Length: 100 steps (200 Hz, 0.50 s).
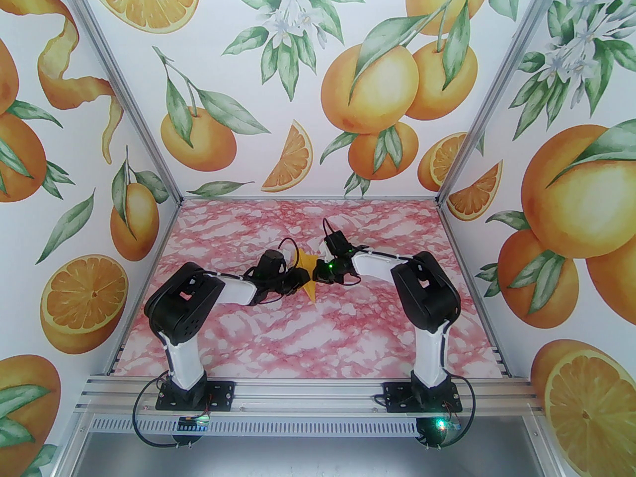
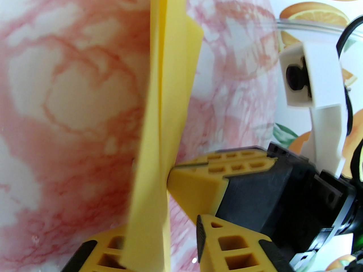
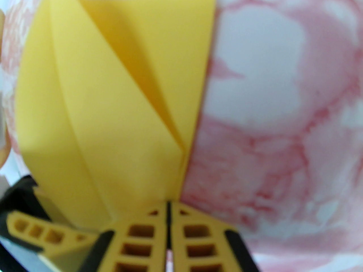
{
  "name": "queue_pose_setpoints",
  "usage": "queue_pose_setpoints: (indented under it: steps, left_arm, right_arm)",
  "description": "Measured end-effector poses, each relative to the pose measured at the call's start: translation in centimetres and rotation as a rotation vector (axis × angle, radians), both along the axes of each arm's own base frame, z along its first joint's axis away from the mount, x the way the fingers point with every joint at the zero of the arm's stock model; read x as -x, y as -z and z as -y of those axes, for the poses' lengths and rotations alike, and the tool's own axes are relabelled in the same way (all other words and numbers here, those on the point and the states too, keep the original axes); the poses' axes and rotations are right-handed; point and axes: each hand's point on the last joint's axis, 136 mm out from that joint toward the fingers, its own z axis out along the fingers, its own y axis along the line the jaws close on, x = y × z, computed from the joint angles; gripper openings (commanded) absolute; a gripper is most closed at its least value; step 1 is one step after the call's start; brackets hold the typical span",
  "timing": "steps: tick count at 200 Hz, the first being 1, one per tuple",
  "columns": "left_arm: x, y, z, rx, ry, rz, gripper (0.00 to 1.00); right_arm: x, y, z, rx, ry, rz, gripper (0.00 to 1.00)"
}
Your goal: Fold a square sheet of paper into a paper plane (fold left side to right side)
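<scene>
One thin yellow-orange paper sheet [image 1: 306, 261], part-folded: the right wrist view shows flat layers with a diagonal flap lying over them, creases sharp, one long straight edge on the right [image 3: 113, 109]. In the left wrist view it stands on edge, several layers fanning slightly apart at the top [image 2: 158, 123]. It sits mid-table, lifted between the two grippers, which meet tip to tip.

Count: one sheet, two arms, two grippers.

Right gripper [image 3: 168, 208]: jaws pressed together, pinching the sheet's edge at its fingertips; it comes in from the side in the left wrist view [image 2: 171, 177].

Left gripper [image 2: 158, 231]: jaws a little apart with the sheet running down between them. One finger lies against the paper; the other stands off with a strip of table visible in the gap, so it is not clamped.

Around: pink-and-white marbled tabletop [image 1: 248, 326], walls printed with oranges and leaves [image 1: 372, 92], aluminium rail [image 1: 298, 390] at the near edge carrying both arm bases.

From above, the black gripper bodies [image 1: 300, 278] [image 1: 318, 277] cover most of the sheet; only yellow corners poke out.
</scene>
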Motion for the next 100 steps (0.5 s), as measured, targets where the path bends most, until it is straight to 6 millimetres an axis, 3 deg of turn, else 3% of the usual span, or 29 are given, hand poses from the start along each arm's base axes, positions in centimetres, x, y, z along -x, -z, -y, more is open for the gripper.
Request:
queue_pose_setpoints:
  steps: [13, 44, 64, 100]
  left_arm:
    - [-0.1, 0.2, 0.0, -0.01, 0.001, 0.002, 0.12]
    - [-0.5, 0.5, 0.1, -0.035, 0.013, 0.01, 0.12]
    - [-0.9, 0.3, 0.3, -0.044, 0.022, 0.024, 0.12]
    - [-1.8, 0.3, 1.0, -0.048, 0.037, 0.049, 0.22]
  right_arm:
    - [0.3, -0.2, 0.3, -0.012, 0.013, -0.006, 0.16]
    - [0.7, -1.1, 1.5, -0.026, 0.048, -0.004, 0.21]
    - [0.6, -2.8, 2.1, -0.05, 0.072, 0.026, 0.26]
    - [0.2, -5.9, 3.3, -0.098, 0.12, 0.094, 0.28]
